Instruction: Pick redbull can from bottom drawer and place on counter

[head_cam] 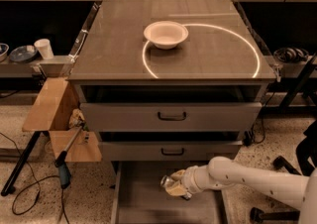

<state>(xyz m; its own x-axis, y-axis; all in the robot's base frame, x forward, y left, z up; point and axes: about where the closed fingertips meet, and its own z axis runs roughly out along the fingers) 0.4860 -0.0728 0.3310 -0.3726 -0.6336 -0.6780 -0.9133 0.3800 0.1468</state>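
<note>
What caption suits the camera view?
Robot hand at the redbull can in the open bottom drawer; white bowl on the counter.

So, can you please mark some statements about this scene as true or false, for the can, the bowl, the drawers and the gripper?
1. The white bowl stands on the counter. True.
2. The redbull can stands on the counter beside the bowl. False: it is low down at the gripper, over the bottom drawer.
3. The bottom drawer is pulled out. True.
4. The gripper hovers above the counter. False: it is below the two drawers with black handles, over the bottom drawer's floor.
</note>
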